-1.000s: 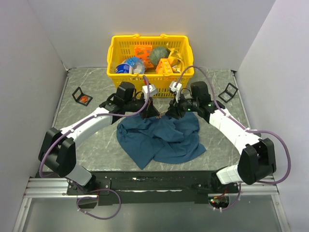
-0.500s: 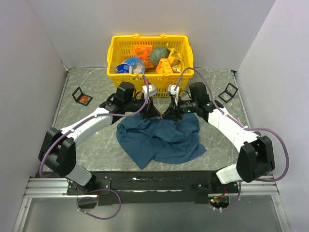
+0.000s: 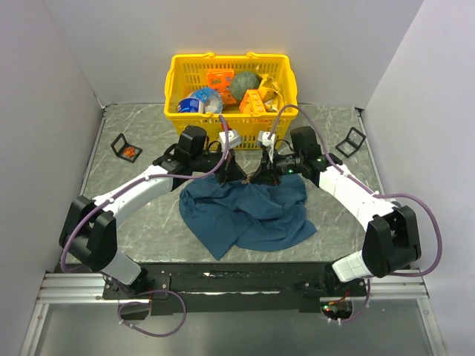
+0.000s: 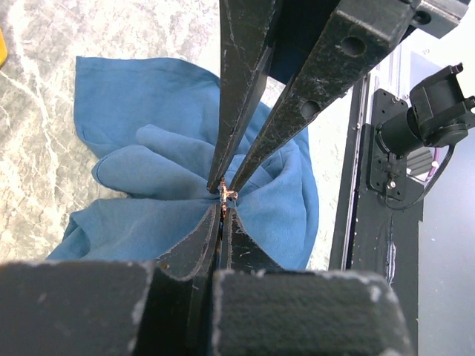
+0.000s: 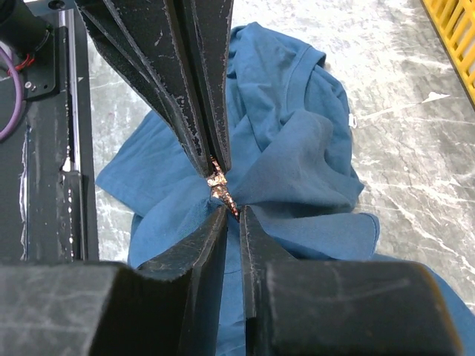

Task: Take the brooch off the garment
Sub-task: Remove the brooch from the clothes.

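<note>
Left gripper with fingers pressed fully together, clamped on the brooch, in the air above the garment. Right gripper tip to tip against it from the opposite side, jaws narrowed to a thin slit, both tips just beside the brooch. Cannot tell whether pinching the brooch or only touching it.

Brooch: a tiny orange-copper glint held above the dark blue cloth, exactly where the four fingertips meet. Too small to tell its shape. Folds of the cloth lying loose on the table below this point, not drawn up toward the tips.

Garment crumpled on the grey marbled table, near the middle, between the two arms; far edge under the grippers, the rest spread toward the arm bases.

Behind the grippers, at the far side of the table, a yellow basket filled with mixed goods, apart from the cloth. At the far left a small black stand with something orange-red on it; at the far right a second small black stand. Both well apart from the cloth.
</note>
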Action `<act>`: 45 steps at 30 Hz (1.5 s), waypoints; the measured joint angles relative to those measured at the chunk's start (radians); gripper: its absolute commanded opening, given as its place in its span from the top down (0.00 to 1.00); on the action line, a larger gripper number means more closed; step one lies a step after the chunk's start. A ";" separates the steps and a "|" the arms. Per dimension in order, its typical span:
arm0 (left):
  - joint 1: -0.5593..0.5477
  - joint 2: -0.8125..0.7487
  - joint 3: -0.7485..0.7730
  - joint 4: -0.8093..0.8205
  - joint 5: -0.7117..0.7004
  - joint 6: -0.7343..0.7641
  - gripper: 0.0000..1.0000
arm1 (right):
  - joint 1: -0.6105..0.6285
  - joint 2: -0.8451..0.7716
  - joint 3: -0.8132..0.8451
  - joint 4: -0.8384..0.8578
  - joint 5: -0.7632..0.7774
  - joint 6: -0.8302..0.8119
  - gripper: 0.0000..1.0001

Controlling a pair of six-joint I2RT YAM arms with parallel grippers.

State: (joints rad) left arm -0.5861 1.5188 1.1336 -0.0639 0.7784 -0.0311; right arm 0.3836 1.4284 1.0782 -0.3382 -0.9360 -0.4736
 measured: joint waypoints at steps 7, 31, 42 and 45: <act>0.000 0.000 -0.001 0.000 0.008 -0.001 0.99 | 0.000 -0.002 0.000 -0.003 -0.016 -0.001 0.77; 0.000 0.000 -0.015 0.015 0.022 -0.008 0.99 | -0.011 -0.018 0.000 0.002 -0.039 -0.011 0.78; 0.000 0.000 -0.018 0.015 0.022 -0.008 0.99 | -0.018 -0.026 0.000 0.013 -0.066 -0.015 0.72; 0.000 0.000 -0.018 0.015 0.022 -0.008 0.99 | -0.018 -0.025 0.000 0.010 -0.075 -0.023 0.71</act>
State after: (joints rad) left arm -0.5861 1.5188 1.1160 -0.0490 0.8005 -0.0395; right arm 0.3656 1.4033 1.0786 -0.3279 -1.0111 -0.4961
